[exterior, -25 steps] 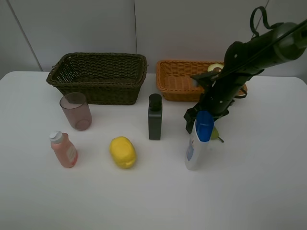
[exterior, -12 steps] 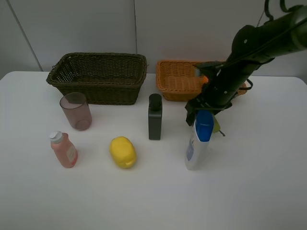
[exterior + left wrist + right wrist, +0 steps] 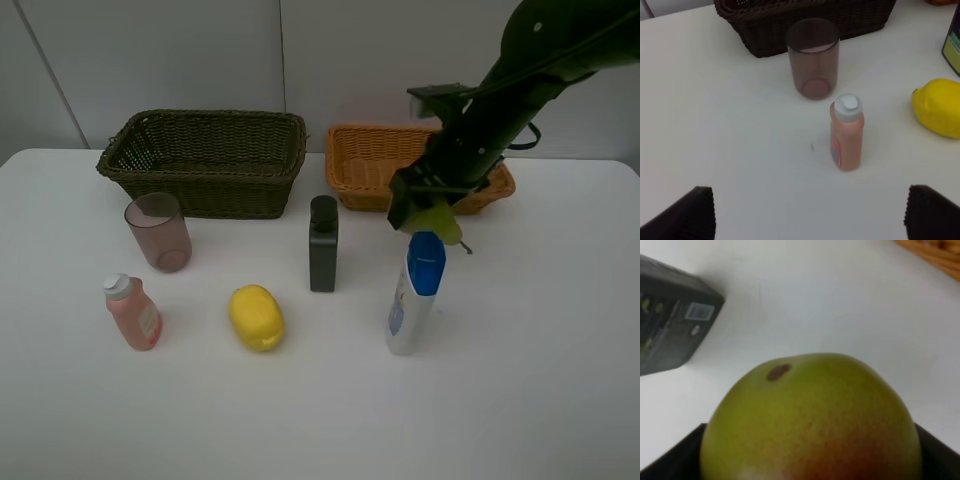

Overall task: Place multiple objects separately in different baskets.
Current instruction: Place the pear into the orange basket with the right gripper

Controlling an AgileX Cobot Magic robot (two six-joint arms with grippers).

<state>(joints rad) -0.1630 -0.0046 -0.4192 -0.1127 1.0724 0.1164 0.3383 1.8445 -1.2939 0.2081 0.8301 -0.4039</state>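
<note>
The pink bottle point(image 3: 846, 134) stands upright near the pink cup point(image 3: 813, 60), itself just beside the dark basket point(image 3: 760, 30).

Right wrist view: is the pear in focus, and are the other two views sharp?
Right wrist view: the pear fills the frame, slightly soft, and the dark bottle is blurred. Left wrist view: the pink bottle is sharp. Exterior high view: even light, soft shadows.

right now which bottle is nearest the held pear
The white bottle with the blue cap, just by the pear; the dark green bottle and pink bottle stand farther left.
</note>
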